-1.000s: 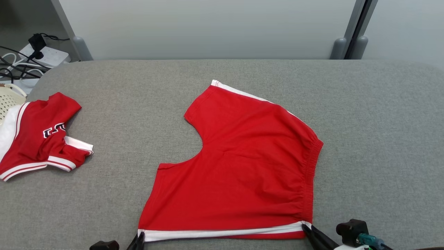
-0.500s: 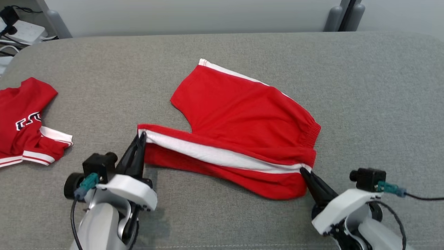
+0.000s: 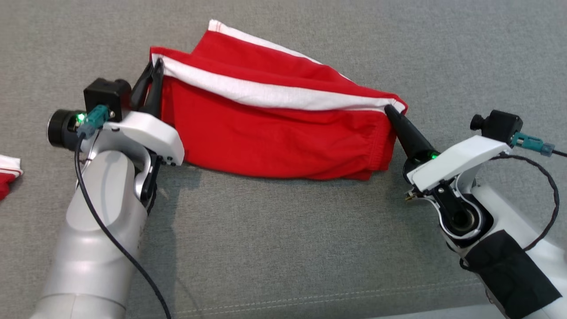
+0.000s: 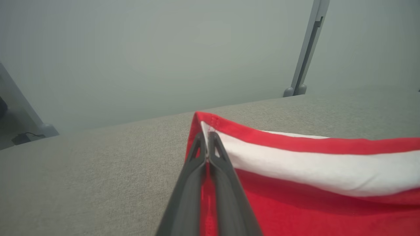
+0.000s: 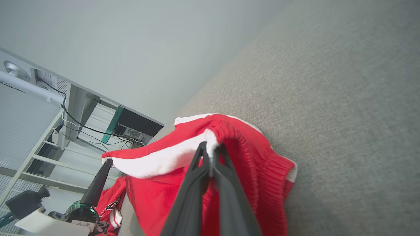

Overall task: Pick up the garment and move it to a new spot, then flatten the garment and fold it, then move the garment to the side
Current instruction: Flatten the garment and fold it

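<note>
The garment is a pair of red shorts with a white side stripe, lying on the grey padded table. Its near half is lifted and carried over the far half, the stripe stretched taut between both arms. My left gripper is shut on the stripe's left corner, also seen as the pinched garment corner between the left gripper fingers. At the stripe's right end, by the elastic waistband, my right gripper is shut on the cloth. The right wrist view shows the right gripper clamping the waistband.
A second red garment with white trim pokes in at the table's left edge; it lies off to the left of my left gripper. A pale wall and a grey post stand beyond the table's far edge.
Both grippers have carried the striped near edge away from me across the shorts, folding the near half over the far half. The head camera has tilted down, shifting the whole picture.
</note>
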### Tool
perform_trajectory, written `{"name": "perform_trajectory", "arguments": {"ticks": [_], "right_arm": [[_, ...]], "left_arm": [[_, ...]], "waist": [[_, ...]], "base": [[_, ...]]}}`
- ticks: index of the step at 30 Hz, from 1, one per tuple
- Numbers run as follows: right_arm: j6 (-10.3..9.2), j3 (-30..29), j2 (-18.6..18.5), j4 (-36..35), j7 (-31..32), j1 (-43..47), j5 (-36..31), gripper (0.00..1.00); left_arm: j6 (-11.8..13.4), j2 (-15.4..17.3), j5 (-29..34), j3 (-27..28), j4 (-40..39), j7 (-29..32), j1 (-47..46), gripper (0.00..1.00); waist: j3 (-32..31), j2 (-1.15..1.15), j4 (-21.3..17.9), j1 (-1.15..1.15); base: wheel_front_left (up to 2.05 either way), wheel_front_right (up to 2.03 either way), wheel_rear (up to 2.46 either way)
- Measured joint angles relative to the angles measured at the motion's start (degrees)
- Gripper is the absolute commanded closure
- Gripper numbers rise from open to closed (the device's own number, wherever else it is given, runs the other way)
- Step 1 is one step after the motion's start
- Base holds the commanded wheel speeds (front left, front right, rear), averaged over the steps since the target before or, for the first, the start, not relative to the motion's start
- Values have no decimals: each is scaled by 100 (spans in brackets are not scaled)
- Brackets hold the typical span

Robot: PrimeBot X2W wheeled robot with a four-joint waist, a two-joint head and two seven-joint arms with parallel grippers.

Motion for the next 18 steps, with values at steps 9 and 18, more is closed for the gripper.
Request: {"name": "perform_trajectory", "arguments": {"ticks": [9,18], "right_arm": [[0,164,226,291,-391,-686,151,100],[0,344,517,442,-566,-1050,149,100]], "left_arm": [[322,121,339,-159,890,0,-1152,100],[471,314,616,-405,1491,-1,-1974,100]], "waist": [[600,0,-360,0],[1013,0,-710,0]], "base": [[0,0,0],[0,0,0]]}}
